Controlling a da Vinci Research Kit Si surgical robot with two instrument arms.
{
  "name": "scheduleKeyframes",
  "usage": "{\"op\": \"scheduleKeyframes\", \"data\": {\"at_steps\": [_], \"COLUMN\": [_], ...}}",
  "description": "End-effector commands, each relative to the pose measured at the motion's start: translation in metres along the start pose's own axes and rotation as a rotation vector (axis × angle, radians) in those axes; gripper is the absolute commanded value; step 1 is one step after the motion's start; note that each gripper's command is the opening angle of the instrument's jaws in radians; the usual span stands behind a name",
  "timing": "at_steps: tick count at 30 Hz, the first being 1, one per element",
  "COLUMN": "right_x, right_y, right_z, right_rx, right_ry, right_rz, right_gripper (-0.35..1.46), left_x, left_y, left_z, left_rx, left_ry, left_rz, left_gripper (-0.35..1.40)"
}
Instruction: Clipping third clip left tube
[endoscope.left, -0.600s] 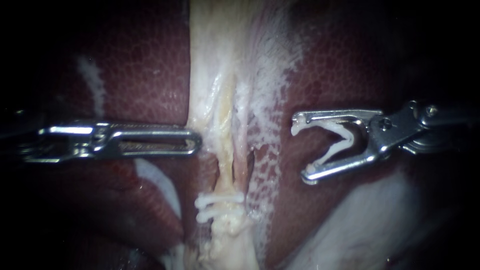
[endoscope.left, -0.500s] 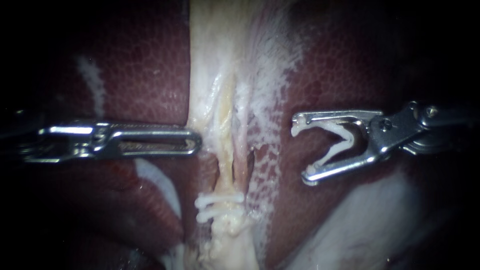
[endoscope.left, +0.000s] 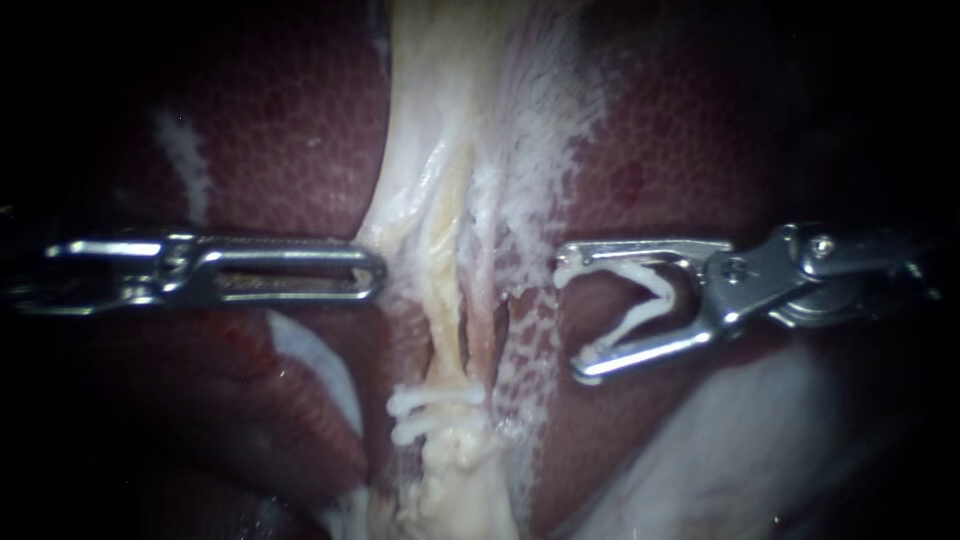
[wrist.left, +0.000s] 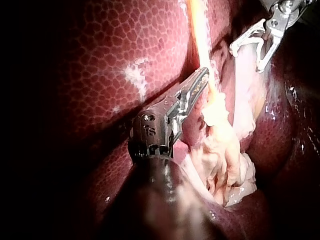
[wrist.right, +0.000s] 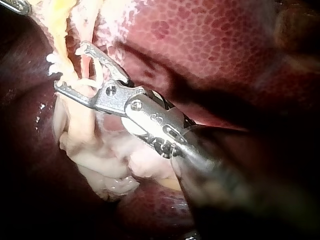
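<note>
Third clip (endoscope.left: 645, 300) rides spread wide between my right instrument's (endoscope.left: 570, 320) jaws, held from both sides, short of the left tube (endoscope.left: 452, 320) at its 9 o'clock. My left instrument (endoscope.left: 375, 272) pinches the pale tissue (endoscope.left: 400, 215) taut. Risk: going in, the clip could snare the neighbouring strand too, or crowd the two seated clips (endoscope.left: 440, 400) at 7 o'clock.

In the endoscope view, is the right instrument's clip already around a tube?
No, the clip sits held in the jaws of the right instrument, short of the tubes and touching neither.
</note>
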Motion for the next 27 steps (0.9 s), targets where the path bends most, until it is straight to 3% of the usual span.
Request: {"op": "scheduleKeyframes", "data": {"at_steps": [1, 6, 12, 27], "right_x": [-0.0006, -0.0018, -0.0018, -0.0028], "right_y": [0.0000, 0.0003, 0.0009, 0.0023], "right_z": [0.0009, 0.0039, 0.0067, 0.0100], "right_rx": [0.008, 0.025, 0.036, 0.053], "right_ry": [-0.001, 0.000, 0.001, 0.002], "right_rz": [0.004, 0.023, 0.025, 0.041], "right_gripper": [0.60, 0.60, 0.60, 0.60], "left_x": [-0.0004, -0.0012, -0.0013, -0.0014], "left_y": [-0.0002, -0.0007, -0.0015, -0.0021], "left_z": [-0.0004, -0.0015, -0.0017, -0.0021], "left_rx": [0.004, 0.003, 0.002, 0.001], "left_ry": [-0.005, -0.017, -0.021, -0.024], "left_rz": [-0.008, -0.008, -0.003, -0.003], "left_gripper": [-0.35, -0.35, -0.35, -0.35]}}
